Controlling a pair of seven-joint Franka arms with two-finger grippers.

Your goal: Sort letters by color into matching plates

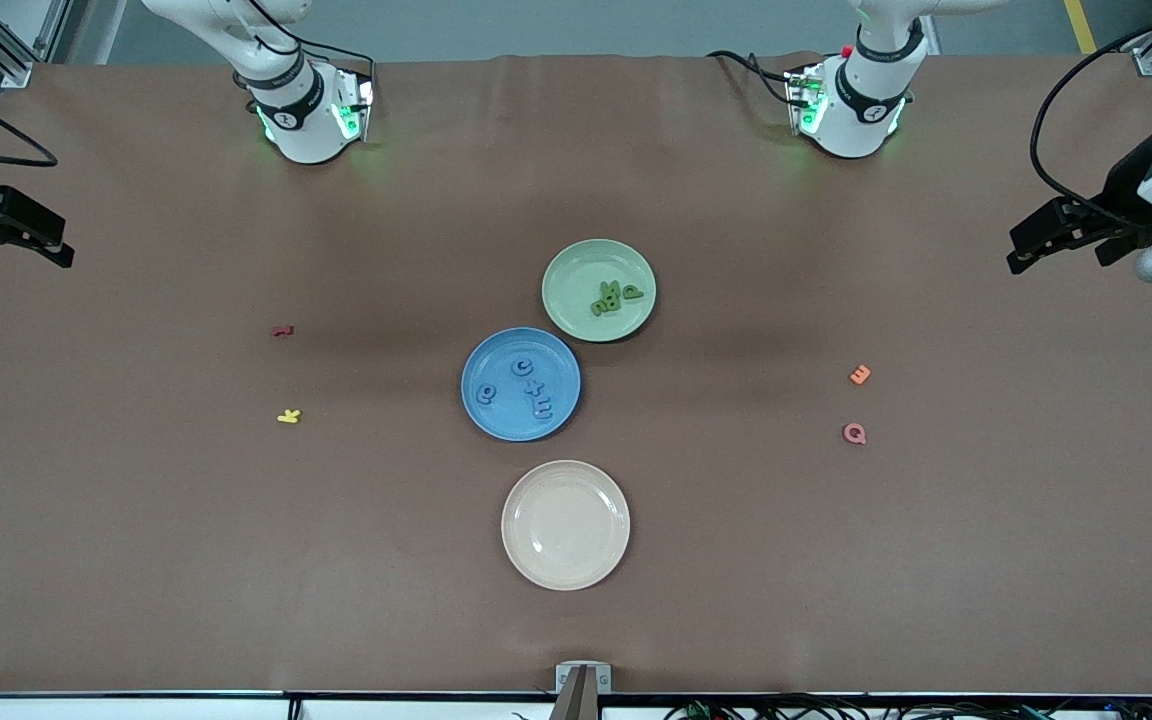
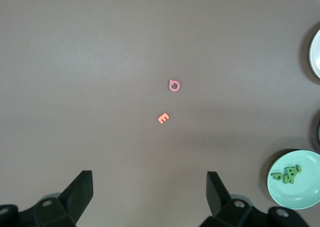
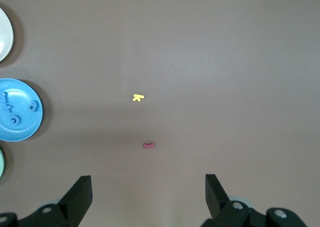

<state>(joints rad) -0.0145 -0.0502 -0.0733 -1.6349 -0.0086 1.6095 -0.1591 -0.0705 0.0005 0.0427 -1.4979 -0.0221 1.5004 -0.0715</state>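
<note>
The blue plate (image 1: 496, 355) holds several blue letters (image 1: 534, 388). The pale green plate (image 1: 576, 270), farther from the front camera, holds several green letters (image 1: 614, 296). The cream plate (image 1: 565, 524), nearest the camera, is bare. An orange letter (image 1: 860, 375) and a pink letter (image 1: 854, 433) lie toward the left arm's end. A dark red letter (image 1: 283, 330) and a yellow letter (image 1: 289, 416) lie toward the right arm's end. My left gripper (image 1: 1061, 245) is open and empty, high over its table end. My right gripper (image 1: 11, 245) is open and empty over the other end.
The left wrist view shows the pink letter (image 2: 174, 86), the orange letter (image 2: 163, 118) and the green plate (image 2: 300, 194). The right wrist view shows the yellow letter (image 3: 138, 97), the dark red letter (image 3: 149, 145) and the blue plate (image 3: 22, 127). The brown table (image 1: 136, 550) spreads wide around them.
</note>
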